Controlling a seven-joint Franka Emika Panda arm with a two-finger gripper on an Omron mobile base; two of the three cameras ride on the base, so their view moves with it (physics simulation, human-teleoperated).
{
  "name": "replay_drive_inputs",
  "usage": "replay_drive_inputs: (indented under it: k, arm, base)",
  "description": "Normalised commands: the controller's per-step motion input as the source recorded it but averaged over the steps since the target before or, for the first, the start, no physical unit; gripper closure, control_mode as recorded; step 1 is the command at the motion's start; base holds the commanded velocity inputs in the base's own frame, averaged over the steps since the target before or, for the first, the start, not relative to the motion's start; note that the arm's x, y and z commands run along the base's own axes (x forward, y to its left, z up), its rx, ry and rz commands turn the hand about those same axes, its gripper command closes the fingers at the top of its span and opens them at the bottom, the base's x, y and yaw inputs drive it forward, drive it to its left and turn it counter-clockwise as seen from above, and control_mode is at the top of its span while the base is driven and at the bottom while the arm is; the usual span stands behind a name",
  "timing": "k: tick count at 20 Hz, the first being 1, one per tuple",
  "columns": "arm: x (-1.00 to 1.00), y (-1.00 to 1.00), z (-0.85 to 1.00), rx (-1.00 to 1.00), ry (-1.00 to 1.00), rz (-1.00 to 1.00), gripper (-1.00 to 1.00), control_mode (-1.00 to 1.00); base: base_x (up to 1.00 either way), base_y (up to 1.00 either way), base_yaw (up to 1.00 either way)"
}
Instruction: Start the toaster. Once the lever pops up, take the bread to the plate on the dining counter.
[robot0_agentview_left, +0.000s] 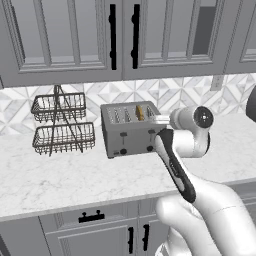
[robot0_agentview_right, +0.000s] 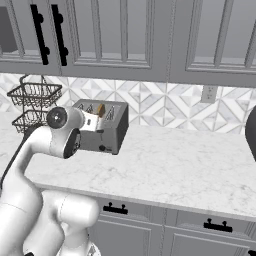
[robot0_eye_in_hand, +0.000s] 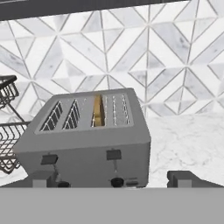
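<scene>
The grey four-slot toaster (robot0_agentview_left: 127, 135) (robot0_agentview_right: 107, 127) (robot0_eye_in_hand: 87, 148) stands on the marble kitchen counter against the tiled wall. A tan slice of bread (robot0_agentview_left: 140, 113) (robot0_agentview_right: 100, 109) (robot0_eye_in_hand: 99, 111) sits in its third slot from the left, top edge just showing. Both dark levers (robot0_eye_in_hand: 113, 154) are up near the top of the front. My gripper (robot0_eye_in_hand: 113, 179) is open and holds nothing; it hovers in front of the toaster, about level with its top, with a fingertip (robot0_eye_in_hand: 183, 178) off to each side. The plate and the dining counter are out of view.
A two-tier black wire basket (robot0_agentview_left: 62, 122) (robot0_agentview_right: 32, 102) (robot0_eye_in_hand: 8, 131) stands just left of the toaster. Upper cabinets hang overhead. A dark rounded object (robot0_agentview_right: 251, 130) sits at the far right of the counter. A wall outlet (robot0_agentview_right: 209, 93) is on the backsplash.
</scene>
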Motion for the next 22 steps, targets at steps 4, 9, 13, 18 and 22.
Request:
replay_drive_inputs:
  k: [4, 9, 13, 18, 22]
  arm:
    - [0.46, 0.54, 0.25, -0.06, 0.17, 0.0, -1.0, -1.0]
    - [0.37, 0.28, 0.04, -0.02, 0.16, 0.0, -1.0, -1.0]
    - [0.28, 0.0, -0.07, 0.0, 0.14, 0.01, -1.0, -1.0]
    - [0.24, 0.0, -0.34, 0.0, 0.04, 0.0, -1.0, -1.0]
    - [0.36, 0.0, -0.49, 0.0, 0.01, 0.0, -1.0, -1.0]
  base:
    - [0.0, 0.0, 0.0]
    - [0.0, 0.0, 0.0]
    - [0.0, 0.0, 0.0]
    - [0.0, 0.0, 0.0]
    - [0.0, 0.0, 0.0]
